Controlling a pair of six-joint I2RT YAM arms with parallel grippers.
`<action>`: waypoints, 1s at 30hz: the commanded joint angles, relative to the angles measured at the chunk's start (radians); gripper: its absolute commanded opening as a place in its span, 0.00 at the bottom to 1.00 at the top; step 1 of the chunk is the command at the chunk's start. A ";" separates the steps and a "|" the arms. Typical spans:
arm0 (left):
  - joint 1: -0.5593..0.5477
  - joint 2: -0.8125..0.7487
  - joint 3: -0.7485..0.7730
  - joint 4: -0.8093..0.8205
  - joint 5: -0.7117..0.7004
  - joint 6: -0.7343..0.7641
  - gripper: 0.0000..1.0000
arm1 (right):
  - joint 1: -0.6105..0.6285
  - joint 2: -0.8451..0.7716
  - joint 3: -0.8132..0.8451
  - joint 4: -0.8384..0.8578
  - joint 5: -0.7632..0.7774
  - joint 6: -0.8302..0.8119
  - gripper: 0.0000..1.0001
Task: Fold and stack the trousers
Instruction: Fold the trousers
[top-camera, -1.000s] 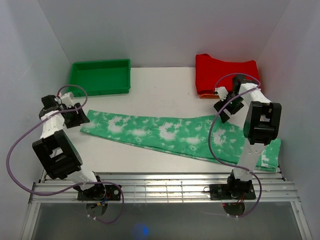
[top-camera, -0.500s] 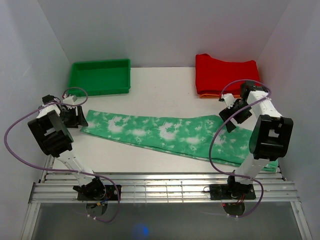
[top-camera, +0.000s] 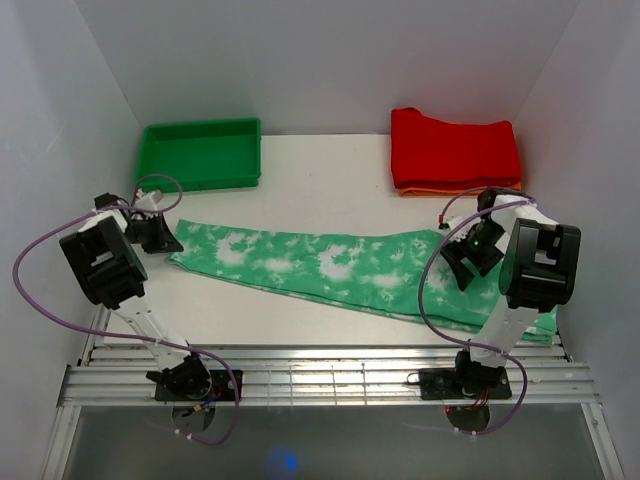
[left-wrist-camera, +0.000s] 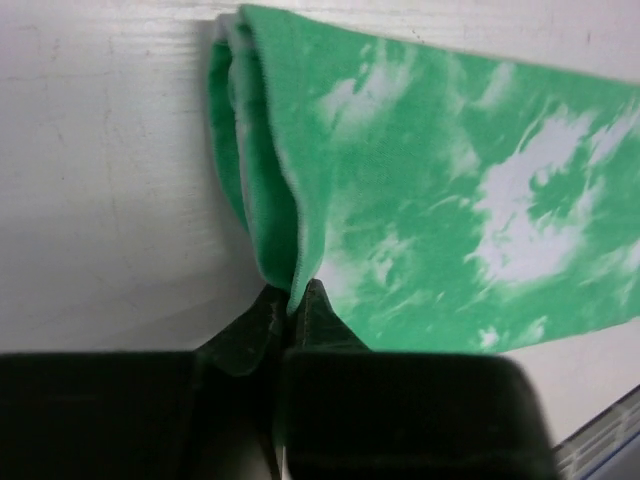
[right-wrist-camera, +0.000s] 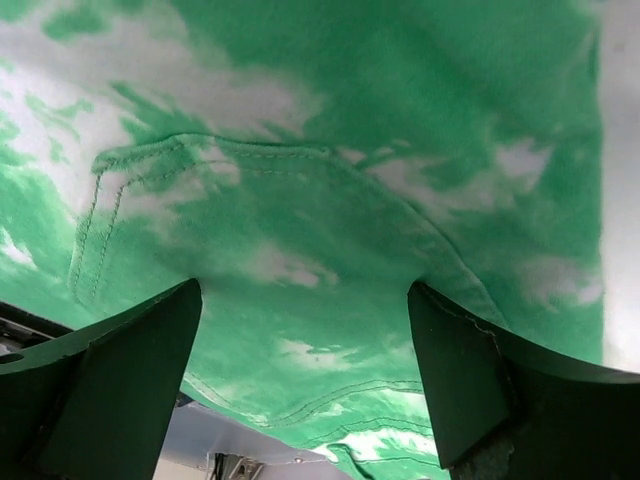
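The mint green tie-dye trousers (top-camera: 330, 265) lie flat across the table, leg ends at the left and waist at the right. My left gripper (top-camera: 163, 236) is at the leg ends and is shut on them. In the left wrist view the hem edge (left-wrist-camera: 275, 215) is pinched between the two fingertips of that gripper (left-wrist-camera: 297, 296). My right gripper (top-camera: 462, 256) hangs open over the waist part. In the right wrist view its gripper (right-wrist-camera: 303, 290) stands wide over a back pocket (right-wrist-camera: 250, 210), with cloth below and nothing held between the fingers.
A green tray (top-camera: 200, 152) stands at the back left. A folded red garment (top-camera: 455, 148) lies at the back right on an orange one (top-camera: 460, 189). Metal rails (top-camera: 320, 366) run along the near edge. White walls close in both sides.
My left gripper has shut on the leg ends of the trousers. My right arm has swung right and nearer, bringing its open gripper over the waist.
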 joint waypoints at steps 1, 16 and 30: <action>0.009 0.009 -0.004 -0.009 0.041 -0.027 0.00 | -0.002 0.038 0.075 0.035 -0.028 -0.001 0.89; 0.247 -0.061 0.432 -0.205 0.036 0.074 0.00 | 0.033 0.101 0.399 -0.094 -0.220 0.044 0.91; -0.180 -0.393 0.122 -0.175 0.277 -0.131 0.00 | 0.030 0.017 0.288 -0.129 -0.252 0.028 0.90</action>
